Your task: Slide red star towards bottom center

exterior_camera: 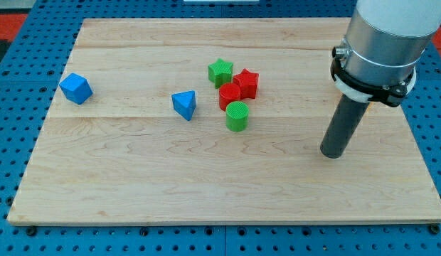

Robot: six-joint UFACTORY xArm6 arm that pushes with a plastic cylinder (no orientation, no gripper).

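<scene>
The red star (247, 83) lies just above the middle of the wooden board (135, 185). It touches a red cylinder (229, 95) at its lower left and sits close to a green star (220, 72) at its upper left. A green cylinder (237, 116) stands just below the red cylinder. My tip (333, 153) rests on the board at the view's right, well apart from the red star, to its lower right.
A blue triangular block (184, 104) lies left of the cluster. A blue cube-like block (75, 88) lies near the board's left edge. The arm's grey body (380, 43) fills the view's top right. A blue perforated table surrounds the board.
</scene>
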